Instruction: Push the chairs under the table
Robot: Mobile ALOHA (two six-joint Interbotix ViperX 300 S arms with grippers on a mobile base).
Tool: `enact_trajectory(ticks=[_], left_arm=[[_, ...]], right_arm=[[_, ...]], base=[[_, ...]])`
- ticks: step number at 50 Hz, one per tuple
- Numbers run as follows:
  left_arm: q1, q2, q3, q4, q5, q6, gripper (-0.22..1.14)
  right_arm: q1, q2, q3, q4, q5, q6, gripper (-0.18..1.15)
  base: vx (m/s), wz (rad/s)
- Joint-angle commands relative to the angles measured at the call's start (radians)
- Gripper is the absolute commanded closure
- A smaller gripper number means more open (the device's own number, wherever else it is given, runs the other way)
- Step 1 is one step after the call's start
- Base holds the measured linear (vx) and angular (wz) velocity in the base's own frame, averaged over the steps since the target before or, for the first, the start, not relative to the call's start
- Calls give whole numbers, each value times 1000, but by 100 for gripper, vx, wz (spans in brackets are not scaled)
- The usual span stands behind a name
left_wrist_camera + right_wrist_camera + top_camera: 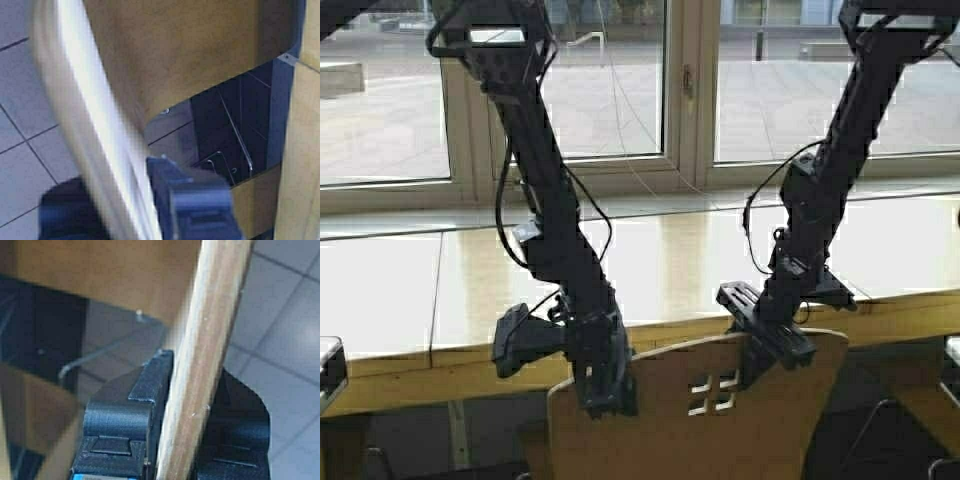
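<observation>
High view first: I see one light tan moulded plywood chair (720,420) with a curved back and small square cut-outs, standing right in front of the robot, its back's top edge level with the yellow-wood front edge of the long, glossy pale surface (670,265). The seat lies below the frame, so I cannot tell how far under the surface it sits.

My left gripper (608,392) is down on the back's upper left corner, and my right gripper (775,345) is on the upper right edge. Through the right wrist camera, the right gripper (172,420) is closed on the plywood edge (205,355), one finger on each face. Through the left wrist camera, the left gripper (145,210) likewise straddles the edge (85,115) (it looks clamped).

Beyond the surface are large white-framed windows (680,90), and grey tiled floor (285,330) lies below.
</observation>
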Motion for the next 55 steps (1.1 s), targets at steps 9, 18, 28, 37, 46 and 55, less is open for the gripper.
enact_trajectory(ticks=[9,18,28,37,46,55], left_arm=[[121,-75,-43,20,-29,81,88],[121,-74,-41,20,-26,83,88],[123,-80,-37,20,3,81,88],[124,-84,-37,18,31,81,87],[123,-86,-35,20,34,81,87],[123,-84,-37,20,34,86,72]], right_arm=[[-12,5,-25,-17,-3,-72,92],[-12,6,-38,-17,2,-74,92],[-12,6,-18,-17,11,-75,92],[-12,6,-15,-21,18,-75,92],[-12,15,-26,-21,29,-77,91],[-12,14,-46,-25,34,-77,64]], base=[[15,1],[13,1],[13,1],[9,2],[4,1],[1,0]])
